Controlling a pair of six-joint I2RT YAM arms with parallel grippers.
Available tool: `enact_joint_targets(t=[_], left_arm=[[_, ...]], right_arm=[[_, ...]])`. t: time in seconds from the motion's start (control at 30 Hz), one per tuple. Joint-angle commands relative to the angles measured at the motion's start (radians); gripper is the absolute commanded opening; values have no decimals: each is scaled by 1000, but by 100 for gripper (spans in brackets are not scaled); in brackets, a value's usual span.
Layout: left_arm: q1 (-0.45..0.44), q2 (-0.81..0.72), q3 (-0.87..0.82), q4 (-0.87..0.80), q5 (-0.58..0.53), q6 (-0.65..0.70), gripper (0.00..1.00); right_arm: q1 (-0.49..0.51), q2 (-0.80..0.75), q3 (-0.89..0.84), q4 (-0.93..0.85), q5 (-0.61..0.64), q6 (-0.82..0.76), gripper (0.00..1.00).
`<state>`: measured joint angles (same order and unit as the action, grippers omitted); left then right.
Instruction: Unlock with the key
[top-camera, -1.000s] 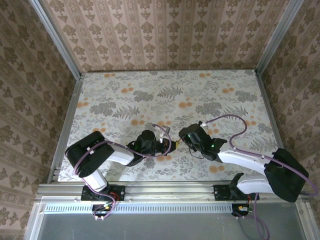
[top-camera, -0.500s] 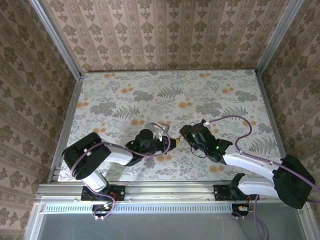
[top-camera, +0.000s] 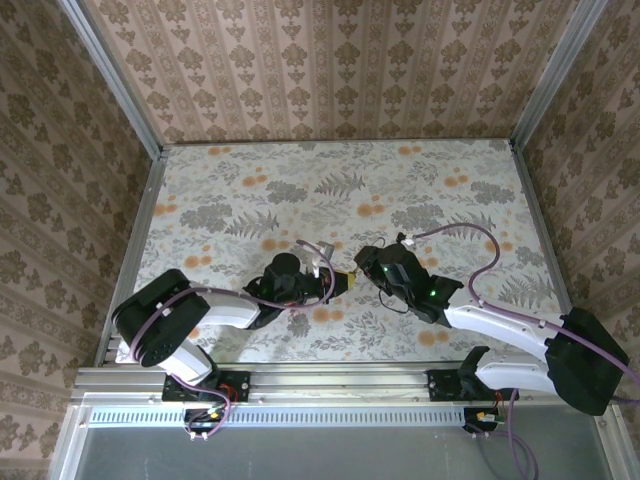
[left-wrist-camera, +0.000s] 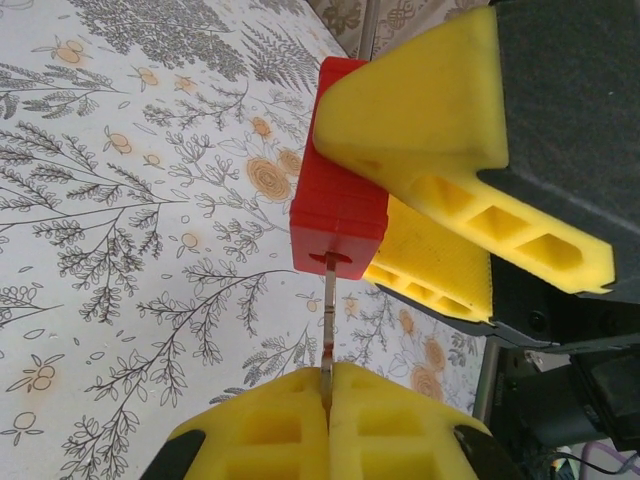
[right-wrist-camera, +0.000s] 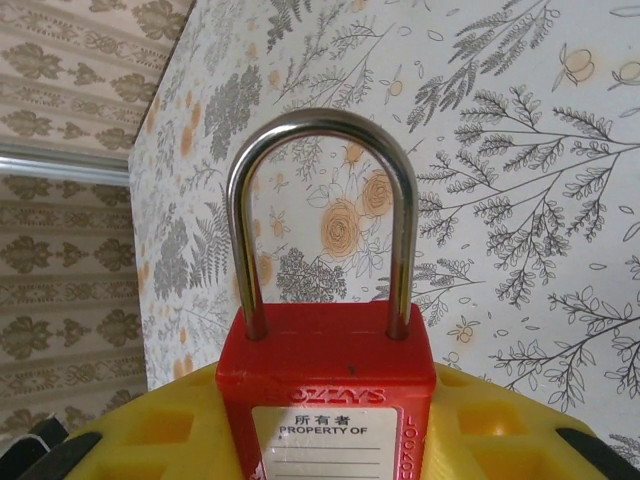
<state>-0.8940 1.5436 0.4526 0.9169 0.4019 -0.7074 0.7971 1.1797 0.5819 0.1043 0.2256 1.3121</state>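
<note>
A red padlock with a steel shackle sits between the yellow fingers of my right gripper, which is shut on its body. Both shackle legs are seated in the body. In the left wrist view the padlock shows its underside, and the thin metal key runs from my left gripper into the keyhole. That gripper is shut on the key's head, which is hidden between the pads. From above, left gripper and right gripper meet nose to nose over the table.
The floral tabletop stretches away behind both grippers. Aluminium rails and patterned walls close it in on three sides. Purple cables loop over the right arm.
Both gripper heads have drifted slightly toward the far side of the table, still joined at the padlock. The left arm's elbow has swung further left.
</note>
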Motion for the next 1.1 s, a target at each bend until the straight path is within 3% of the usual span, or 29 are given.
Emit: enact_joint_targets(t=[0.0,0.23,0.47,0.67,0.83,1.07], left_arm=[[23,-80,149,377,1,-59,0],[37,-112,159,376,35,-76,0],[42,-120,148,373,-10,-44,0],[66,-108,175,371,71,-75,0],[61,-57,178,327,97,-119,0],[1,98,156,364,25,-164,0]], right_arm=[[142,4,20,-80,-456,-146,0],[128,-74,20,-133,-494,-262,0],[136,-114,-48,-61,-468,-111,0],[166,-111,-12,-207,-403,-141,0],[160,-78,47,-453,-311,-126,0],[162,19,9,-429,-326,-34,0]])
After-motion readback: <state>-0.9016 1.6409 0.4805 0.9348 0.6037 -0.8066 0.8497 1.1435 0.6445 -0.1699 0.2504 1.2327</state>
